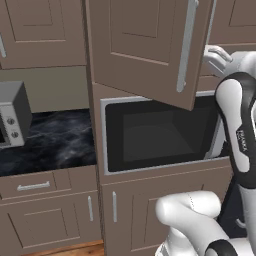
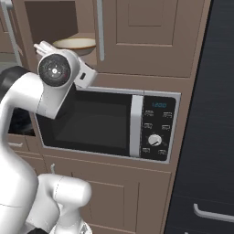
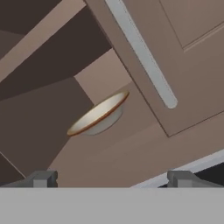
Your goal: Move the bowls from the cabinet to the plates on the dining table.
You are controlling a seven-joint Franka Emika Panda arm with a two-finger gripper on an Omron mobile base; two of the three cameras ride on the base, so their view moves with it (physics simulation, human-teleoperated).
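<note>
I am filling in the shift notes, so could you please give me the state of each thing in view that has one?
cabinet door: swung open
cream bowl: upright on the cabinet shelf, untouched
gripper: open, empty, short of the bowl
built-in microwave: door shut

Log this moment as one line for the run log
stage: reaching into cabinet | door: open | gripper: open, holding nothing | target: cream bowl on shelf, untouched | built-in microwave below

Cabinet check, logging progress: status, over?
Gripper open, empty. Cream bowl on cabinet shelf, untouched. Door open, path clear.
</note>
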